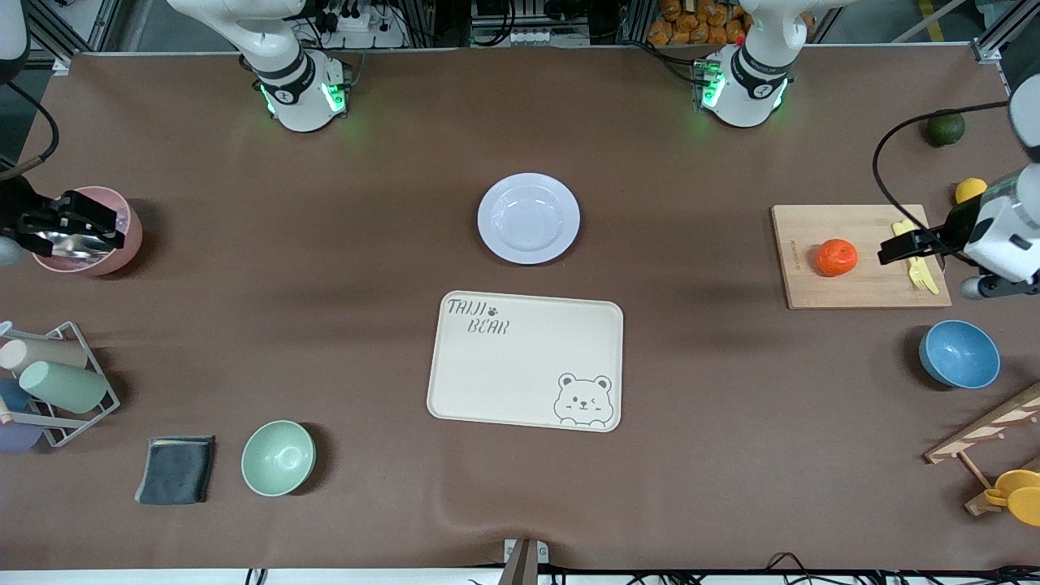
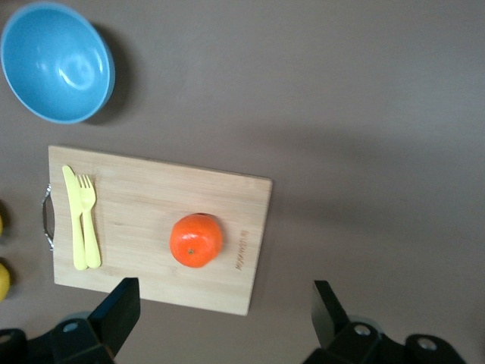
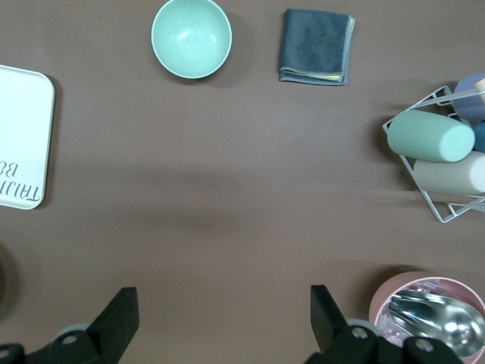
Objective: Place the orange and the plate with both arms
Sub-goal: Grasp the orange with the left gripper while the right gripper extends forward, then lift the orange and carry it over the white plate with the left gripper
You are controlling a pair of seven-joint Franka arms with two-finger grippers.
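Orange (image 1: 836,257) sits on bamboo board (image 1: 861,284), frame right; left gripper (image 1: 894,248) over it, fingers spread — centre, descend. Right gripper (image 1: 73,223) waits frame left over pink bowl (image 1: 122,244), fingers spread; plate (image 1: 528,218) untouched.

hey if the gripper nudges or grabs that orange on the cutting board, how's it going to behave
The orange is round and sits loose on the flat cutting board, so a sideways nudge would probably roll it. Its skin looks dimpled, likely giving decent grip. It is small enough to fit between the open fingers of the left gripper, though an off-centre squeeze might squirt it out.
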